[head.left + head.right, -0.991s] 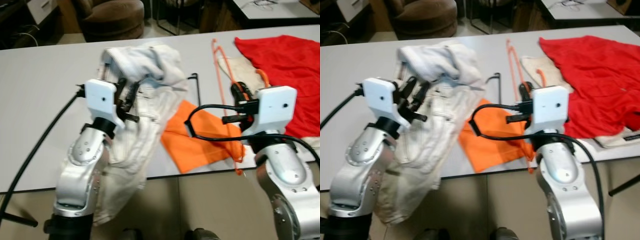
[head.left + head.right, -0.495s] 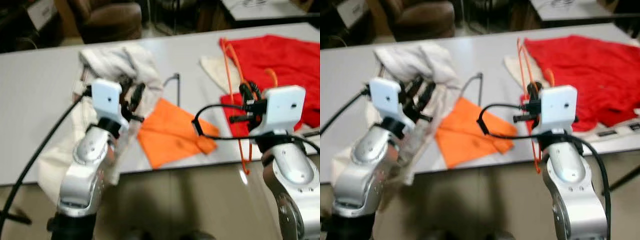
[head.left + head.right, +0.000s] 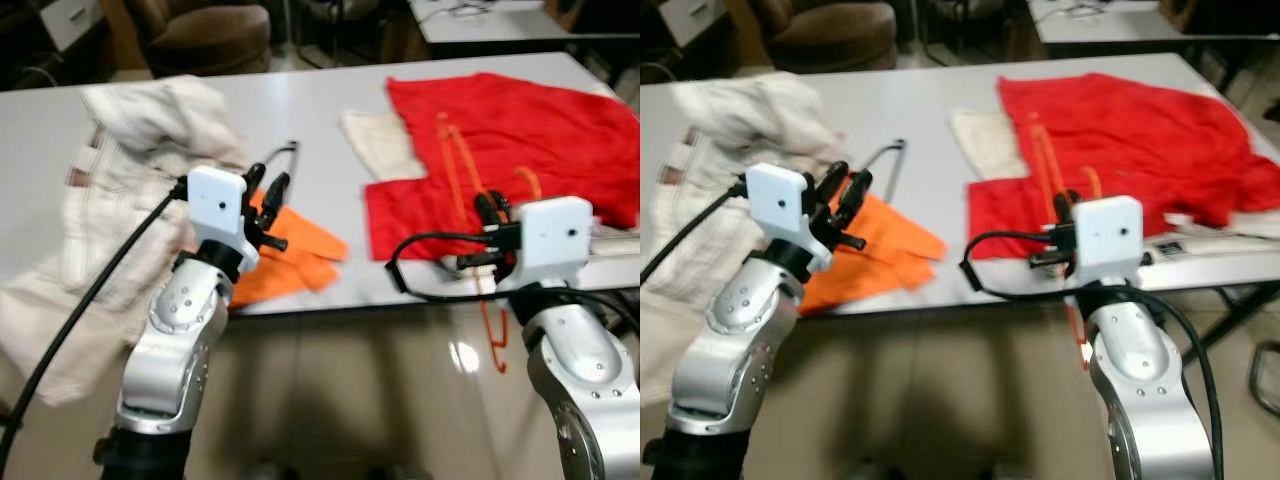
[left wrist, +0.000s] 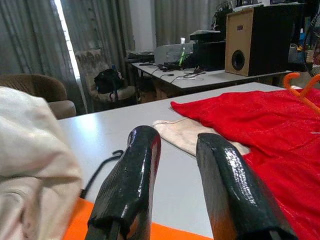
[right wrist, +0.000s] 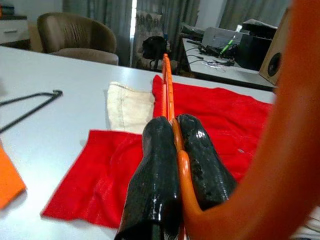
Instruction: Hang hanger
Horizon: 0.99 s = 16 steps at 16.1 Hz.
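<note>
The hanger (image 5: 172, 115) is thin orange plastic with a curved hook, and my right pincer (image 3: 487, 215) pinches its bar between both fingers, holding it over the red cloth (image 3: 520, 140) at the tabletop (image 3: 300, 110) edge. My left pincer (image 3: 262, 193) is spread and empty above the orange cloth (image 3: 290, 255), beside white trousers (image 3: 110, 200).

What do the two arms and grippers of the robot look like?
Both arms are silver metal with rounded joint housings. Each wrist carries a white box with a small dark dot, and a black cable loops from it. The left gripper and right gripper each have two long, glossy black fingers.
</note>
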Available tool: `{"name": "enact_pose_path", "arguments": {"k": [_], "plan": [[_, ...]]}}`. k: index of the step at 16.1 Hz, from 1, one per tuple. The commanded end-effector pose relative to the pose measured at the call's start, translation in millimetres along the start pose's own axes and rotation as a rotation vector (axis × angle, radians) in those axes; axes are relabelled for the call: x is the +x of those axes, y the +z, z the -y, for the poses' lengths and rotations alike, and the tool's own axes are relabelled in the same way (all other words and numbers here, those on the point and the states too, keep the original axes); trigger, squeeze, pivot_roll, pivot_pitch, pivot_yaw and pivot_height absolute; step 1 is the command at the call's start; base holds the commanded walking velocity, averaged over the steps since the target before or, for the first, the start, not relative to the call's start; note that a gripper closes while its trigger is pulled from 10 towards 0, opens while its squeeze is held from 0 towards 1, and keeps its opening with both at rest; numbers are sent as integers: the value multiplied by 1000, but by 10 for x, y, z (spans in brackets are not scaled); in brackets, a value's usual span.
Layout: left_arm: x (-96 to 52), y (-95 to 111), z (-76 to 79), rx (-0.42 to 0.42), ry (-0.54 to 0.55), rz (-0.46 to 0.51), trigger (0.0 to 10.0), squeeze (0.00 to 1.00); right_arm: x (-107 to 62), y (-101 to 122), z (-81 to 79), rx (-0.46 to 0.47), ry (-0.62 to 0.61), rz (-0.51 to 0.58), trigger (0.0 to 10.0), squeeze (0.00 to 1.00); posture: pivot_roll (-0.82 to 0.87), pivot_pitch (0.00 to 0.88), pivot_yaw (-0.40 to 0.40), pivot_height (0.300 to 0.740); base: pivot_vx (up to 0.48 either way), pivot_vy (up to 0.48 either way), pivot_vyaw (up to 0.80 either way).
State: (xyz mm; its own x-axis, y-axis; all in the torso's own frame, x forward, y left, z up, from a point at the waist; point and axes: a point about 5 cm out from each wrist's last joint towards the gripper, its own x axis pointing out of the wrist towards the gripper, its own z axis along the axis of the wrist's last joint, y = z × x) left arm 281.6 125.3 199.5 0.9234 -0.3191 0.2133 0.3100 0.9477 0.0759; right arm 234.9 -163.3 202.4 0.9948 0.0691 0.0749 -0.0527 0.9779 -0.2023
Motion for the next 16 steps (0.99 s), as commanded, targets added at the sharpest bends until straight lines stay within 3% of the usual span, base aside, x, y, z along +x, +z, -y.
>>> {"name": "enact_pose_path", "arguments": {"k": [1,7,16], "plan": [[-46,-76,-62,10,23,-35,10000,0,-12,4,-40,1,21,10,10000,0,-117,109,83,740,0,-480,0],[-161,-353,-35,35,2,-118,10000,0,-83,-155,-38,-54,29,-38,10000,0,-126,102,92,740,0,-480,0],[-129,-402,29,37,-30,-109,10000,0,-174,-284,17,-79,-5,-70,10000,0,-145,78,111,740,0,-480,0]]}}
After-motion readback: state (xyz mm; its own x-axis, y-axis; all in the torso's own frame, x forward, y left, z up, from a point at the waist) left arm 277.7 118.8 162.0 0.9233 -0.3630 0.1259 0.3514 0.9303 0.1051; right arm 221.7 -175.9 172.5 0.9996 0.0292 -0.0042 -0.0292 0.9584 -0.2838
